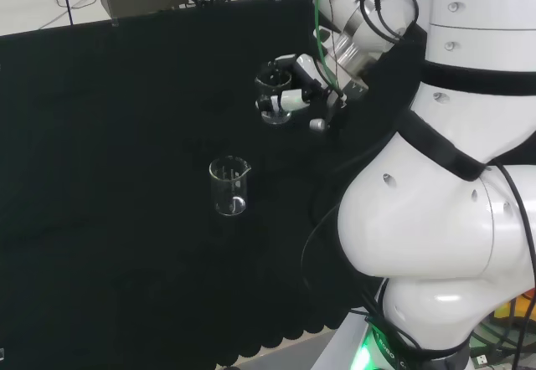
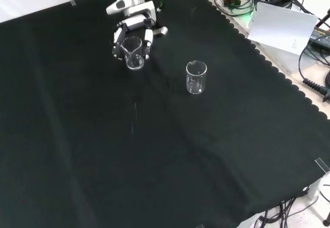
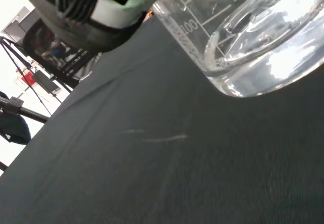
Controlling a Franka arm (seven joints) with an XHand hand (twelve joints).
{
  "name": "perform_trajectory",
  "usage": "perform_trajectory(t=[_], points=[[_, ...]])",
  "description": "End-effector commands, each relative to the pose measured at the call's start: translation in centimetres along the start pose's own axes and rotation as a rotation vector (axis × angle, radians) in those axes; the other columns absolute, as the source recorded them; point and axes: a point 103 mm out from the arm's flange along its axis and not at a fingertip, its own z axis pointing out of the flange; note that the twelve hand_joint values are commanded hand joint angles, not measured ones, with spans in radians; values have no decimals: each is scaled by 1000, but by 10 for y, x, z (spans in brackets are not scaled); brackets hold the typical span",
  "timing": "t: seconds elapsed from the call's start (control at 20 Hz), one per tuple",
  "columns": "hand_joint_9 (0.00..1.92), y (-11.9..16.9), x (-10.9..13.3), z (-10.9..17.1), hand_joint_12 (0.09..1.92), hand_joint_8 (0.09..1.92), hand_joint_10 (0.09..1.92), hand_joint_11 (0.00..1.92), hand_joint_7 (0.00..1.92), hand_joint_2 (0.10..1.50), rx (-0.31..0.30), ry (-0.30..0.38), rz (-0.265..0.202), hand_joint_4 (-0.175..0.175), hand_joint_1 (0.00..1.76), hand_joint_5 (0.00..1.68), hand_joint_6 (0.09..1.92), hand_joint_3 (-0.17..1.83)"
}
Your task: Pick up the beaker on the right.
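Two clear glass beakers are on view. One beaker [image 1: 273, 98] [image 2: 133, 52] is lifted a little off the black cloth, with the hand [image 1: 301, 85] [image 2: 135, 29] curled round it. In the wrist view this held beaker [image 3: 248, 36] looms close, its base clear of the cloth and its printed scale showing. The other beaker [image 1: 229, 186] [image 2: 196, 77] stands upright and free on the cloth, to the right of the held one in the front view and nearer the camera in the head view.
The arm's white links [image 1: 444, 177] stand at the right of the head view. The cloth's scalloped edge [image 2: 289, 78] runs along the right of the front view, with cables and a white sheet [image 2: 281, 27] beyond it.
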Motion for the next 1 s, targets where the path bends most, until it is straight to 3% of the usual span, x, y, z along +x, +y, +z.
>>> perform_trajectory(t=[0.05, 0.5, 1.0], points=[[1725, -24, 28, -40, 647, 218, 87, 1399, 1465, 1031, 43, -139, -23, -175, 1316, 1410, 249, -175], [1747, -74, 75, -56, 643, 214, 87, 1418, 1468, 1030, 127, -276, 19, -175, 1316, 1414, 242, -175], [1750, -106, 110, -49, 638, 215, 87, 1419, 1468, 1031, 204, -363, -37, -175, 1316, 1415, 242, -175]])
